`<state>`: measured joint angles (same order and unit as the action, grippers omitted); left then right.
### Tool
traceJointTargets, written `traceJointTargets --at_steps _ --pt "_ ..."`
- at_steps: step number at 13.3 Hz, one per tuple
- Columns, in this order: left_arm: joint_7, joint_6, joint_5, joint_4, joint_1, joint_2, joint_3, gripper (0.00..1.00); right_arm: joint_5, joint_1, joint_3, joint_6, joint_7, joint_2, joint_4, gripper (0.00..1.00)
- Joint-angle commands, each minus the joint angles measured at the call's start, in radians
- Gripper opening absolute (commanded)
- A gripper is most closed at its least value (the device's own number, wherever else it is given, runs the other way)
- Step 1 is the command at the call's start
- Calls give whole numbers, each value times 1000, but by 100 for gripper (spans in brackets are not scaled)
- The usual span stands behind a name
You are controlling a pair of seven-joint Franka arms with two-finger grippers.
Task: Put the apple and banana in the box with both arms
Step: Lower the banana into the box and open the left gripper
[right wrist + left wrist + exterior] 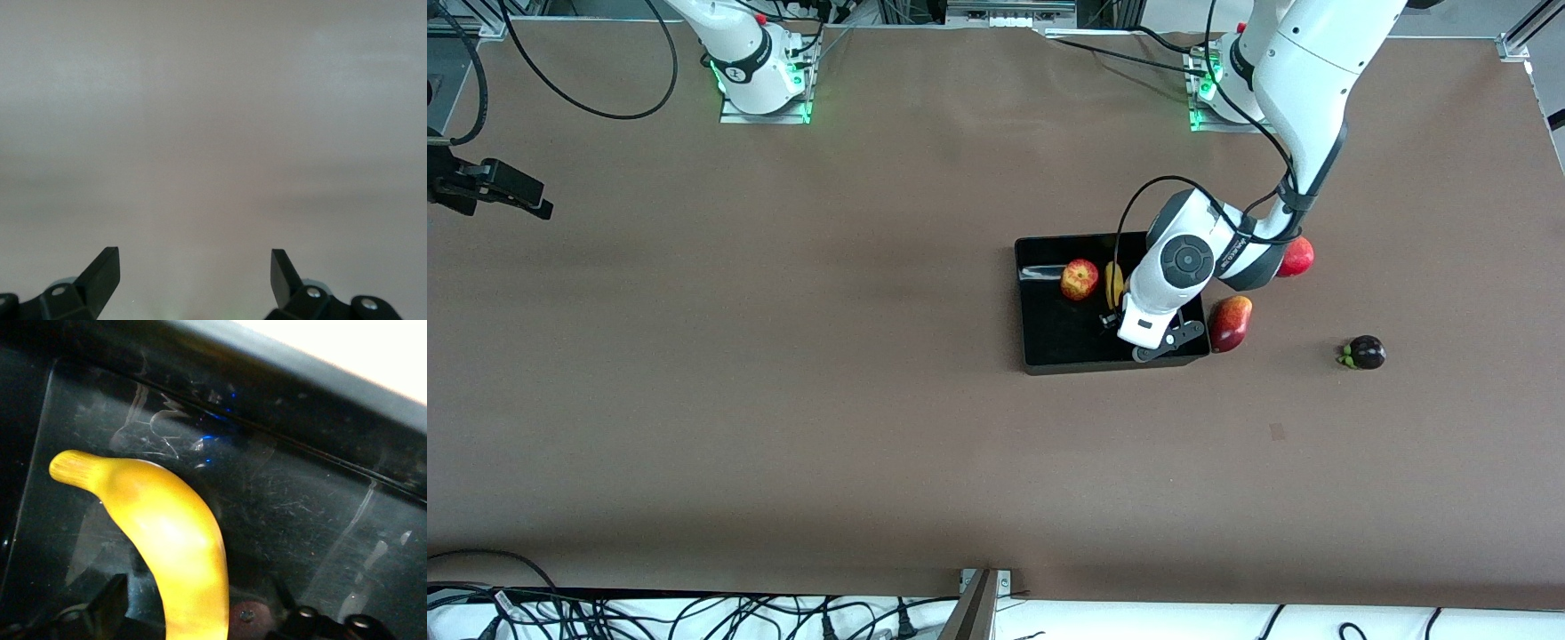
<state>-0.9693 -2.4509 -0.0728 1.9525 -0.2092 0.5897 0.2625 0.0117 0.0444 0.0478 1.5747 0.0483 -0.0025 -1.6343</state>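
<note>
The black box [1021,302] lies mid-table, toward the left arm's end. The apple [1080,279] rests inside it, with the yellow banana [1114,283] beside it. My left gripper [1112,317] is low inside the box. In the left wrist view the left gripper [197,613] is open, and the banana [160,533] lies on the box floor [300,513] between its spread fingers [110,603]. My right gripper [534,203] waits at the right arm's end of the table. It is open and empty over bare table in the right wrist view [193,273].
A red-and-dark mango [1230,322] lies just outside the box's wall at the left arm's end. A red pomegranate [1296,257] sits partly under the left arm. A dark mangosteen [1365,353] lies farther toward that end.
</note>
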Motion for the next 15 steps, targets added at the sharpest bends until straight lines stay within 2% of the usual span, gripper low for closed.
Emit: traceJointTargets --at_steps 1,4,10,12,15 --pt "-2 16 -19 -30 7 4 6 100 -12 0 0 -15 10 9 22 100" --pt "3 181 -21 -95 8 -28 6 100 -12 0 0 -15 10 9 22 100" --pt "43 560 -1 -231 11 -174 12 100 -18 0 0 -15 10 9 22 100" --pt "75 659 16 -294 43 -211 12 100 -21 0 1 -15 10 9 22 100" --pt "231 785 50 -374 138 -260 14 100 -21 0 1 -15 10 9 22 100"
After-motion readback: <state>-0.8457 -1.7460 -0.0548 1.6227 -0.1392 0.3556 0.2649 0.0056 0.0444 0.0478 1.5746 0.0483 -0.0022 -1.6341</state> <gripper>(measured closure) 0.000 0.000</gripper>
